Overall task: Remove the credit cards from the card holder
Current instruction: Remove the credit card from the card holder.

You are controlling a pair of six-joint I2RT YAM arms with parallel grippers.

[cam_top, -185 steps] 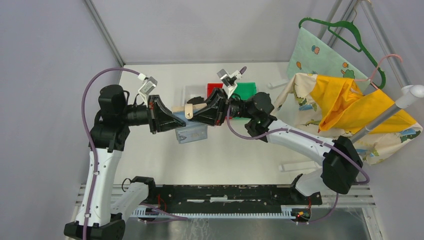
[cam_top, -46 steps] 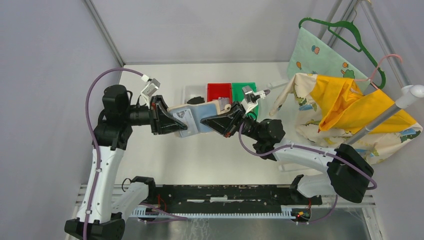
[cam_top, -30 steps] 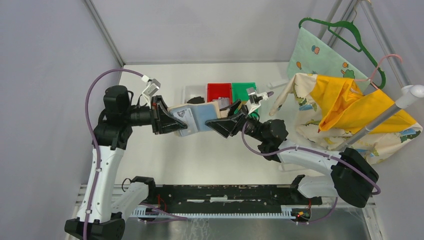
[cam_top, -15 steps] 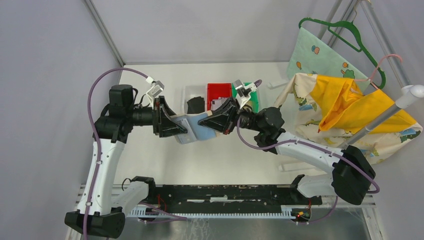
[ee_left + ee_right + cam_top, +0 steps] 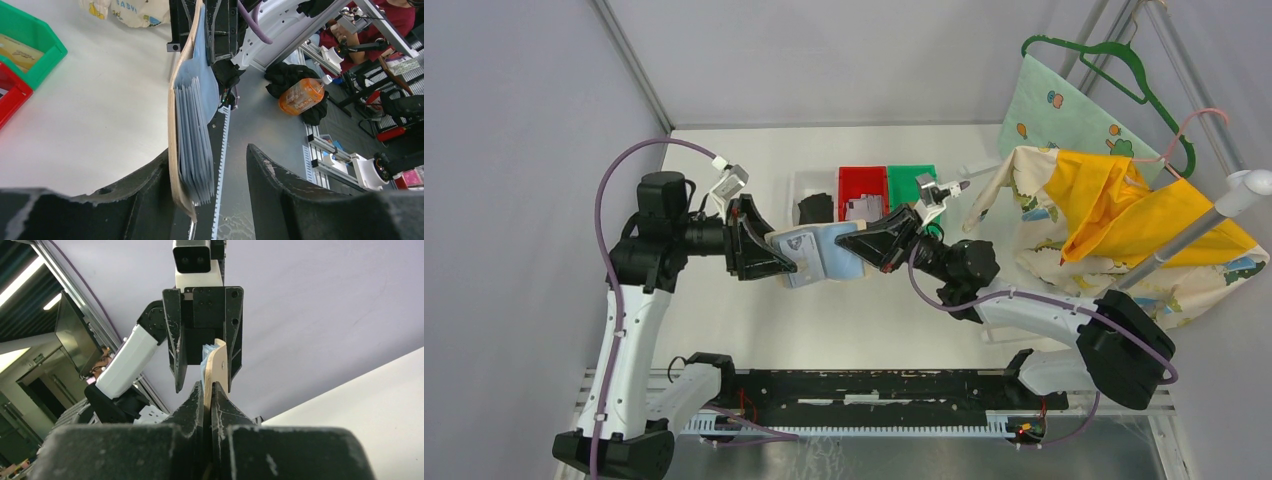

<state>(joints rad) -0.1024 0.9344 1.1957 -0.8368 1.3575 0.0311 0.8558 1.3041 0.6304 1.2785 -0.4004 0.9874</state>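
Note:
The beige card holder (image 5: 824,250) hangs in the air between both arms, its stack of clear sleeves (image 5: 195,140) fanned from the cover. My right gripper (image 5: 207,388) is shut on the beige cover's edge. My left gripper (image 5: 209,152) is open around the holder's other end; the cover rests against one finger (image 5: 135,200), and there is a gap to the other. Several black credit cards lie in the white bin, several silvery-grey ones (image 5: 864,208) in the red bin, and a gold-tan one (image 5: 17,47) in the green bin.
The white bin (image 5: 802,181), red bin (image 5: 861,180) and green bin (image 5: 911,178) stand in a row just behind the grippers. Patterned and yellow cloths (image 5: 1114,210) hang from a rack at the right. Grey walls close off the left and back sides.
My right gripper has shut on the holder's cover. My left jaws have opened from their tighter grip. The holder has stayed in the air between them, shifted slightly.

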